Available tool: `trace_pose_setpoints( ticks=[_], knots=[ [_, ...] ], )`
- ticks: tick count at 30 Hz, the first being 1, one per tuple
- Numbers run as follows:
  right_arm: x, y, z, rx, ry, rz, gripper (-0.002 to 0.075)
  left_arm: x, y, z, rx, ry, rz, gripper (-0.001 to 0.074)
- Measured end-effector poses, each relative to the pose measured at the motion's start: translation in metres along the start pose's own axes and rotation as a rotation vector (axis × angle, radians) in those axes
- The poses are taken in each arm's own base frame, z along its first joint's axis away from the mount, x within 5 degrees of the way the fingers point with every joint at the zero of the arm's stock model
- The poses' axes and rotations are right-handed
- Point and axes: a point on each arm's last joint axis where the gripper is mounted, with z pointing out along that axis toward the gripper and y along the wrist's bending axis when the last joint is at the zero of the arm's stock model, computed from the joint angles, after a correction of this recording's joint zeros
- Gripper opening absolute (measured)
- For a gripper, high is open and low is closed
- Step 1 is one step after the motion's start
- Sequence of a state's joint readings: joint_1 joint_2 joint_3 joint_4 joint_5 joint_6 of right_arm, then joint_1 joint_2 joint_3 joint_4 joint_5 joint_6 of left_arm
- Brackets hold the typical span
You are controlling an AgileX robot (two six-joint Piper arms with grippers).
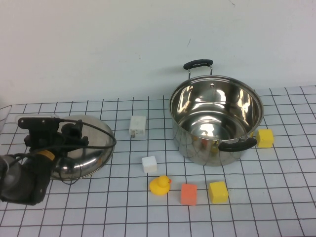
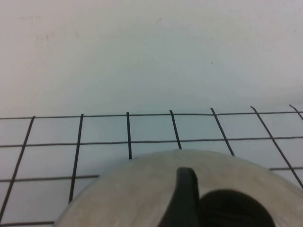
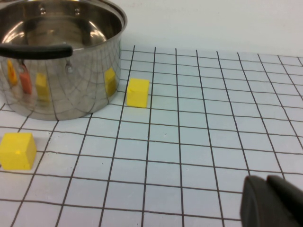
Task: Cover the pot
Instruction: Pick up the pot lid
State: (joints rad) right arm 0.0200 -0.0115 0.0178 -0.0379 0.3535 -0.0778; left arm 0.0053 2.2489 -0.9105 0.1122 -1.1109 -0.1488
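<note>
The pot [image 1: 216, 117], large, shiny steel with two black handles, stands open at the back right of the table; it also shows in the right wrist view [image 3: 59, 56]. The domed steel lid [image 1: 91, 153] lies on the table at the left. My left gripper [image 1: 71, 134] hangs right over the lid's top, at its black knob [image 2: 234, 210]. The lid's dome [image 2: 142, 189] fills the lower part of the left wrist view. My right gripper [image 3: 271, 201] is shut and empty, raised over the table to the right of the pot, out of the high view.
Between lid and pot lie a white charger [image 1: 138, 125] and a white cube [image 1: 149, 164]. In front of the pot sit a yellow duck [image 1: 160, 185], an orange block [image 1: 188, 193] and a yellow block [image 1: 217, 191]. Another yellow block [image 1: 264, 138] sits at the pot's right.
</note>
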Motion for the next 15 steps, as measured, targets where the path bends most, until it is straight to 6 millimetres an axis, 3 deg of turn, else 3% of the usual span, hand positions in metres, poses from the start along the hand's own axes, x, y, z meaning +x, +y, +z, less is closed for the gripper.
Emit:
trace_pose_setpoints(
  ticks=[6,15],
  knots=[
    [0.0,0.0,0.0,0.0,0.0,0.0,0.0009,0.001,0.002,0.01,-0.005,-0.002,-0.032,0.051],
    [0.0,0.0,0.0,0.0,0.0,0.0,0.0009,0.019,0.005,0.018,-0.02,0.052,-0.07,0.051]
  ],
)
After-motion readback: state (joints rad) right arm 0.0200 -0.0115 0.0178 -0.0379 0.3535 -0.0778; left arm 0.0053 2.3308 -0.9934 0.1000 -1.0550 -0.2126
